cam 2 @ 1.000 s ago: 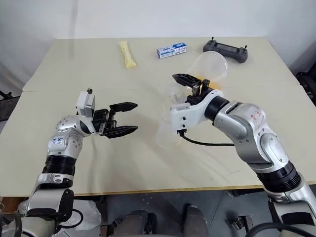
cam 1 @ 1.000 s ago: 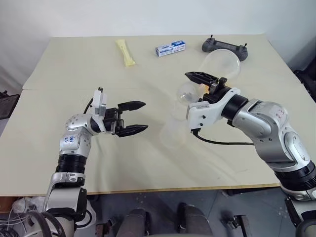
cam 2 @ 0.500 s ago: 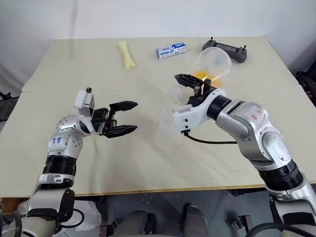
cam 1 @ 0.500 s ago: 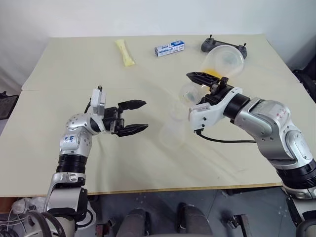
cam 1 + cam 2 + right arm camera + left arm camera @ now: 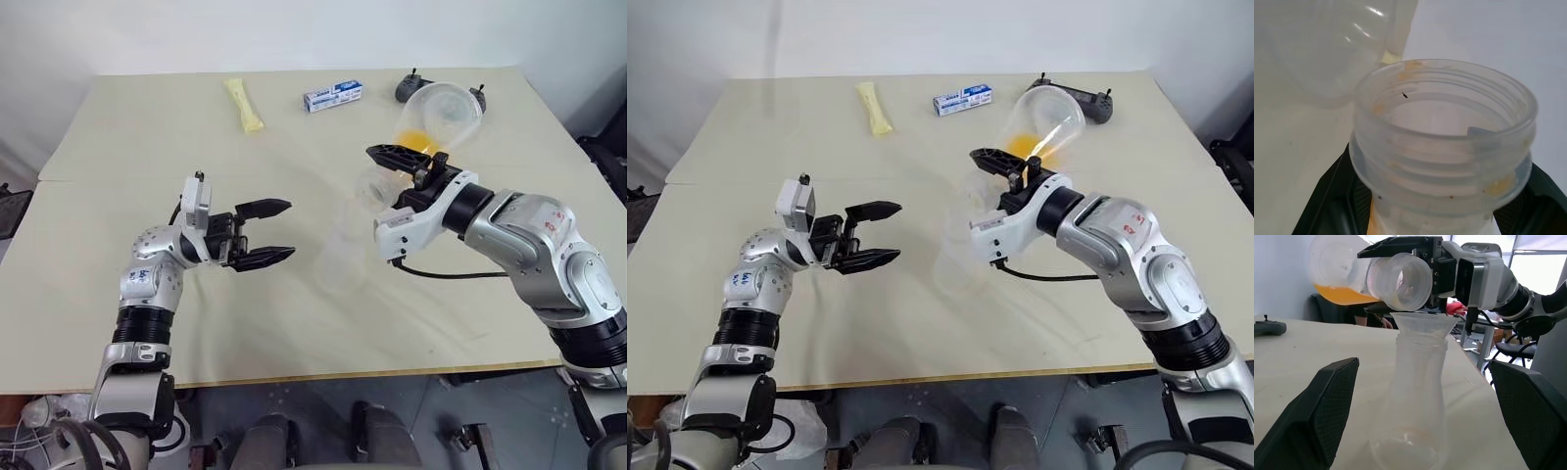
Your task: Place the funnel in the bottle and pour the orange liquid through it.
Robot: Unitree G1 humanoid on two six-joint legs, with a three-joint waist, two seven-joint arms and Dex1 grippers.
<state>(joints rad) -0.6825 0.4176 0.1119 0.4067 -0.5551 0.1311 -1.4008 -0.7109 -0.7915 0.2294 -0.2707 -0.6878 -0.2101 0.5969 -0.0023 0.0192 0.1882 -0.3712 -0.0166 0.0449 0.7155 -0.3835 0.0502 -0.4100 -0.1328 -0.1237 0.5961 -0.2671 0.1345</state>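
Right tool (image 5: 407,162) is clamped on a tipped flask's neck (image 5: 1400,281) so the orange liquid (image 5: 1344,294) runs toward the funnel (image 5: 1422,323) seated in the bottle (image 5: 1418,396) on the worktop (image 5: 147,137). Left tool (image 5: 266,233) hangs wide open and empty beside it, probably there to steady things

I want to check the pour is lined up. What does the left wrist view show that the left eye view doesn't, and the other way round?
Left wrist view: the funnel seated in the neck of the bottle, with the mouth of the tilted clear container close above it. Left eye view: the open left tool facing the bottle, plus a yellow packet and a blue-and-white box farther back. Both: the right tool gripping the container's neck, orange liquid pooled in its belly.
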